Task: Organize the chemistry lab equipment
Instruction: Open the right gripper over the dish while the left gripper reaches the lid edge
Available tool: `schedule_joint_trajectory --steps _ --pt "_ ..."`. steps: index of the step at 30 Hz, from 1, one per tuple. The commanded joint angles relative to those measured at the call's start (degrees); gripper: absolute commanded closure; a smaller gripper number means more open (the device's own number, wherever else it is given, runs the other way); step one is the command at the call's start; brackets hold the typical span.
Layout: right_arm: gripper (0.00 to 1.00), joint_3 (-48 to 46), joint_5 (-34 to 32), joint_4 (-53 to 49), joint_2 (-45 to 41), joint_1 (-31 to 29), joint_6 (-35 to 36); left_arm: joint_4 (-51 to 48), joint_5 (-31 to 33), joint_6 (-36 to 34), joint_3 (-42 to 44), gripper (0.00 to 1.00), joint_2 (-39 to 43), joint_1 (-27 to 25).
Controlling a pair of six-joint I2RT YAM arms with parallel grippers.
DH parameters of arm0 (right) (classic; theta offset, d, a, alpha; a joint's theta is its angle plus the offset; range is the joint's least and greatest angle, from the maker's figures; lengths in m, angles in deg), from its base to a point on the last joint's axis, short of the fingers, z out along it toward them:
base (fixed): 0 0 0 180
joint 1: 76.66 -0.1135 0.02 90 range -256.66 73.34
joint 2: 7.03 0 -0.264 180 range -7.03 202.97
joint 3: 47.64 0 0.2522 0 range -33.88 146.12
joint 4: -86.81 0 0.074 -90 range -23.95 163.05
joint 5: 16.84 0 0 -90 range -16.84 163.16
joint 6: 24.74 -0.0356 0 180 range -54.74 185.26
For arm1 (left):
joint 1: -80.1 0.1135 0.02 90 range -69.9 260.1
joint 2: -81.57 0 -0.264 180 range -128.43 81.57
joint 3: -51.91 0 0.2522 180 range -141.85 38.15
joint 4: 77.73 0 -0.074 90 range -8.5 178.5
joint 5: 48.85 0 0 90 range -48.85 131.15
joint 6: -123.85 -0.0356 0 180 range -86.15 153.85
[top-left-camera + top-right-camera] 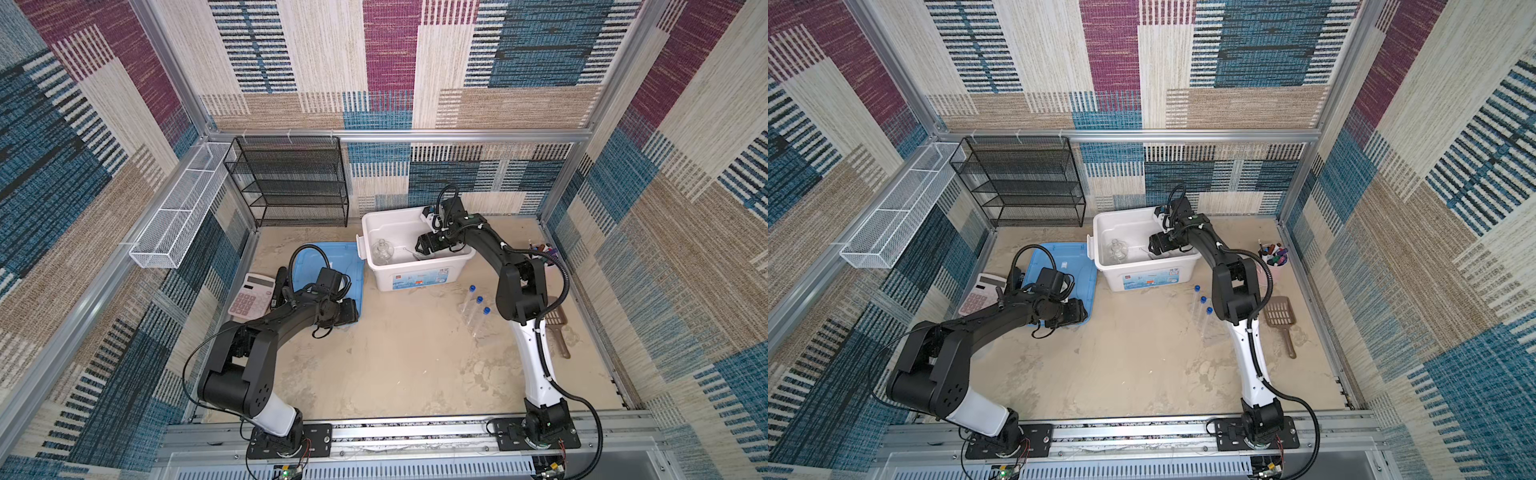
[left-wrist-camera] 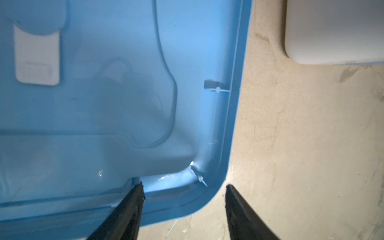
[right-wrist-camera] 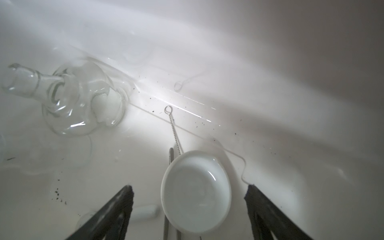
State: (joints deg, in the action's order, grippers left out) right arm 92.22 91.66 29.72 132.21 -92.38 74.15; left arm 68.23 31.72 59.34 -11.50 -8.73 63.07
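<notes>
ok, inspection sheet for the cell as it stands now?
Surface: beige tabletop, stained.
Job's things: flask, dish, wire brush, tweezers in the white bin; three test tubes on the tabletop near it.
Clutter: pink calculator, brown scoop, marker cup, blue lid lying flat.
Grippers: left gripper open, straddling the lid's corner; right gripper open above the dish.
Cables: black loops at both wrists, nothing snagged seen.
Surroundings: black mesh shelf, white wire basket, patterned walls.

Middle of table (image 1: 407,365) stood bare: wide passage. Blue lid (image 1: 309,259) and calculator (image 1: 249,299) filled left side. Test tubes (image 1: 478,302) lay right, near white bin (image 1: 411,279), brown scoop farther off, by right wall. Black mesh shelf (image 1: 291,183) closed off back left corner. Inside bin, flask (image 3: 83,99) sat apart from dish (image 3: 196,191), wire brush (image 3: 173,128) and tweezers (image 3: 170,154), bunched together; bare floor between gave room.
</notes>
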Motion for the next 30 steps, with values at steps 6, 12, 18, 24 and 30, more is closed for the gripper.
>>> schedule_joint_trajectory --steps 6,12,18,24,30 --pt "0.12 -2.46 0.56 3.51 -2.11 1.57 -2.87 1.99 -1.84 2.32 -1.06 0.37 -2.12 -1.95" --pt "0.12 -4.29 0.19 4.43 -3.01 2.55 -3.17 2.77 -2.42 3.09 -2.43 0.37 -4.06 -3.39" --pt "0.12 -5.94 0.07 5.18 -3.69 3.05 -3.04 3.45 -2.71 3.93 -3.16 0.37 -5.40 -4.70" --pt "0.12 -6.66 0.26 5.53 -3.98 3.33 -3.02 4.01 -2.91 4.34 -4.20 0.37 -6.04 -6.28" --pt "0.12 -6.75 0.38 5.38 -4.24 3.51 -2.86 4.16 -3.18 4.78 -4.59 0.39 -6.94 -7.62"
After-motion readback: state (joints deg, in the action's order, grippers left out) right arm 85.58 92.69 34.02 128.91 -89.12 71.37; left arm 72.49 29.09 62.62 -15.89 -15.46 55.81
